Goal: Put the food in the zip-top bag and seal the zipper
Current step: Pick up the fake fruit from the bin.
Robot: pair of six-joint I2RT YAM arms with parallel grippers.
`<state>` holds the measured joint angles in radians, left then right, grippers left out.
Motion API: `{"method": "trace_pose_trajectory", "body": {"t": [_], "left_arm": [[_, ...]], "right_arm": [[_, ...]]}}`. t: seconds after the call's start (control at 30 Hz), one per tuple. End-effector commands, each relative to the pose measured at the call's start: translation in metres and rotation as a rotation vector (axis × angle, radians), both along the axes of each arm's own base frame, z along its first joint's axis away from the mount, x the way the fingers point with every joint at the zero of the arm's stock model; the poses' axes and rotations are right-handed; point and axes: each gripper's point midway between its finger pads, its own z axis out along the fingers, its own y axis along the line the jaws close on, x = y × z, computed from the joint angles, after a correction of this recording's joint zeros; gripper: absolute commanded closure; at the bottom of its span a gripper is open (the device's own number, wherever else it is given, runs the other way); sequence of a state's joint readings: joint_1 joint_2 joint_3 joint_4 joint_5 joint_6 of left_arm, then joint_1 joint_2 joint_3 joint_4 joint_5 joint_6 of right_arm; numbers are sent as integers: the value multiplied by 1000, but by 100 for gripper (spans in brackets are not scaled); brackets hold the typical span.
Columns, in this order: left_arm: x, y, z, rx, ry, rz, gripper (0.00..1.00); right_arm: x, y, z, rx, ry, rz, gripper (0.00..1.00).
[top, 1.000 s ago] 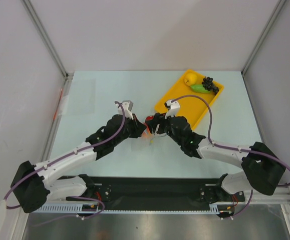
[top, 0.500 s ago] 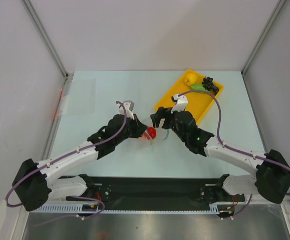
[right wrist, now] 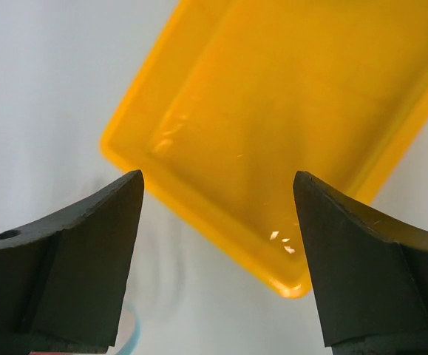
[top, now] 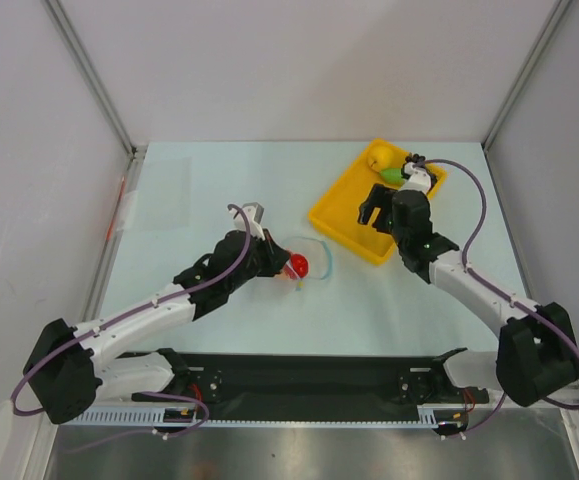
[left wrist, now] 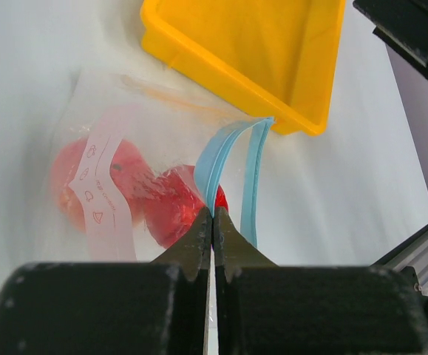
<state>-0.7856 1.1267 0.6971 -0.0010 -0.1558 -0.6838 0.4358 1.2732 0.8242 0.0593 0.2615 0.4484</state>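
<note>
Partly done, roughly two of five items bagged. The zip-top bag stands upright on the worktop, just beside the near corner of the yellow tray. Inside it are a red fruit and a second reddish fruit, side by side and seen through the clear plastic.

Left gripper: jaws pressed together, pinching one lip of the teal zipper at the bag mouth. The two zipper strips bow apart, so the mouth is open and unsealed.

Right gripper: jaws spread wide, nothing between them, hovering over the bare near half of the tray. The wrist view shows only the tray floor below it, with no fruit in reach.

Left on the tray, at its far end: the yellow fruit, the green fruit and the black grape bunch, clustered together. The grapes are partly hidden behind the right wrist.

Judgement: the step in hand looks like a reach for the next fruit while the left side holds the mouth open. What remains is three picks and drops into the bag, then pressing the zipper closed along its whole length. That seal likely needs both arms, and the pinch on the lip would have to shift.
</note>
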Motion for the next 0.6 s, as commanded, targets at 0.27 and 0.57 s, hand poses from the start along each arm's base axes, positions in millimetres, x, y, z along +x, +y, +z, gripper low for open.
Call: {"method": "trace_pose_trajectory", "body": {"t": [0.27,0.57], "left_arm": [[6,4,17,-61,-44,43,100],[3,1,19,-78,-39,25,100]], "right_arm": [[101,-110,-1,-420,145,-238,12],[169,-160,-15,-506,236,-308,8]]}}
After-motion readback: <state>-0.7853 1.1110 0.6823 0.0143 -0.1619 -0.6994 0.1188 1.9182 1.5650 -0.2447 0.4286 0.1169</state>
